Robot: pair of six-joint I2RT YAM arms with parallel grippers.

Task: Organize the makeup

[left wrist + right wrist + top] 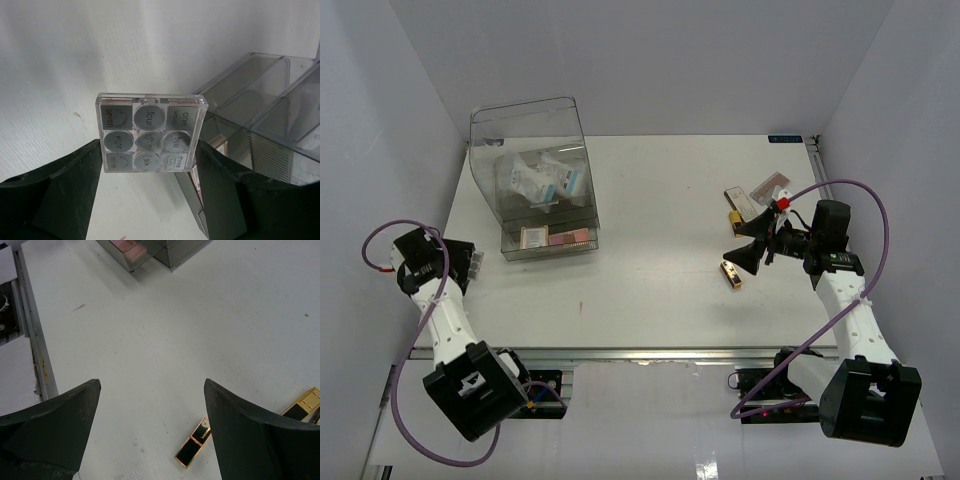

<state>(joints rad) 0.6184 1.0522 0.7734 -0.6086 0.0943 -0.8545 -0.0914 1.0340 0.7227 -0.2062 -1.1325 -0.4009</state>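
White tabletop (650, 250) and pale walls surround both arms. The left gripper (149, 147) clamps an upright clear square palette (150, 131) with pans lettered "one", "two", "three", "four", "six", "seven", "eight", "nine", just beside the clear organiser box (260, 105). The right gripper (151, 385) hangs above the tabletop with its jaws wide apart, near a gold-and-black lipstick tube (194, 442).

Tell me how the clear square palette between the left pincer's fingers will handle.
The square palette looks like a rigid clear plastic case, so it probably won't flex. Its glossy edges meet the left pincer only along their lower half, so it might slip or pivot. Thin and flat, it would likely topple if set on edge.
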